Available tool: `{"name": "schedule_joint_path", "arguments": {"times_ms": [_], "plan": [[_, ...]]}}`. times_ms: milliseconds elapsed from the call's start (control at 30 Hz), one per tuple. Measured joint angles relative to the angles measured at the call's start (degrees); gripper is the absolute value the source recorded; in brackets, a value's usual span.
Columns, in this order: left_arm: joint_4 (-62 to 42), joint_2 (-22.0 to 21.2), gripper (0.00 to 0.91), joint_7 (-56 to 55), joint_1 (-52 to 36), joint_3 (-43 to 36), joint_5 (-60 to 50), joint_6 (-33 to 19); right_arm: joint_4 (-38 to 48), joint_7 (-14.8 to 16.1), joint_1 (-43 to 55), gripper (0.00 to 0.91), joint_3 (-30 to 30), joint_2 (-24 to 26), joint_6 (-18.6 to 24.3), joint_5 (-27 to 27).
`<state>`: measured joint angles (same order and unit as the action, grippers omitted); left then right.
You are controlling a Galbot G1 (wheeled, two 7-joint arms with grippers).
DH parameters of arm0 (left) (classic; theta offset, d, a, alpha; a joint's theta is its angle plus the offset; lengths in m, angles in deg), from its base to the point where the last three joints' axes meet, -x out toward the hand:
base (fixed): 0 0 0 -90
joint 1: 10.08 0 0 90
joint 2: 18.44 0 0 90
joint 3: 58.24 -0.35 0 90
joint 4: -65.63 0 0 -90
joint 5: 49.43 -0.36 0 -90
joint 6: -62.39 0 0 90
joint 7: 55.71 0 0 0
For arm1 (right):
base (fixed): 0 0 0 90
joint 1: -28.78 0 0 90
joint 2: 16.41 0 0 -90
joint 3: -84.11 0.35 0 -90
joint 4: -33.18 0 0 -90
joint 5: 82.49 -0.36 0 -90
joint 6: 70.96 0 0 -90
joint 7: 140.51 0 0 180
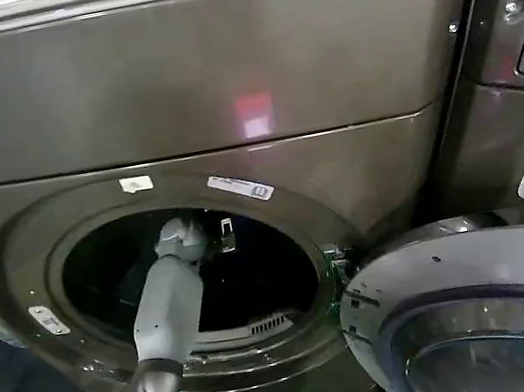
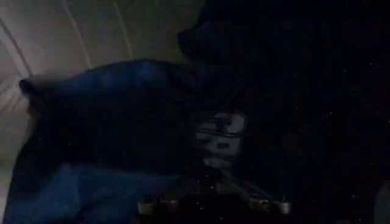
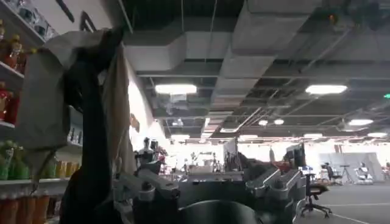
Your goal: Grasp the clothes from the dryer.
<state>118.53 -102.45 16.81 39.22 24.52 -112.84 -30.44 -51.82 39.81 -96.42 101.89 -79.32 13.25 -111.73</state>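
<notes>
Left gripper (image 2: pixel 210 204) deep inside the dryer (image 1: pixel 222 81), reached in through the round port (image 1: pixel 194 269) on the end of the grey left arm (image 1: pixel 168 309). Fingers (image 2: pixel 149 206) spread, with nothing pinched between them as far as the dim drum allows telling.

Straight ahead of those fingers, close but seemingly not yet touched: the clothes (image 2: pixel 109 109), a slumped navy bundle resting against the pale ribbed drum wall (image 2: pixel 55 36). A white printed patch (image 2: pixel 222 137) on the fabric, almost in line with the middle of the gripper. Long axis of the bundle running crosswise to the reach, so broadside to the open fingers rather than end-on.

Judged from this: approach step nearly finished, grasp not yet made. Next, probably a short push forward along the same line until the folds sit between the fingers, then a squeeze. Soft, loose cloth, so likely to bunch or slide off the tips under a shallow pinch; a deeper bite near the patch looks safer.

Right gripper (image 3: pixel 210 189) far from the work, fingers apart and empty, aimed out into the room; clearly the farther of the two. Open door (image 1: pixel 487 319) swung aside to the right of the port, clear of the left arm's path.
</notes>
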Motion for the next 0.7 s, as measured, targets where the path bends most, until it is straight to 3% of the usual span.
{"name": "schedule_joint_path", "arguments": {"times_ms": [333, 700], "plan": [[3.92, -1.03, 0.0, -20.52, 2.41, 1.02, 10.77, 3.81, -0.82, 0.03, 0.15, 0.907, -0.89, -0.4, -0.28, -0.31], [15.95, -3.49, 0.0, -45.88, 9.7, 3.76, 28.46, 14.01, -2.12, -0.23, 0.55, 0.907, -1.94, -0.87, -0.49, -0.23]]}}
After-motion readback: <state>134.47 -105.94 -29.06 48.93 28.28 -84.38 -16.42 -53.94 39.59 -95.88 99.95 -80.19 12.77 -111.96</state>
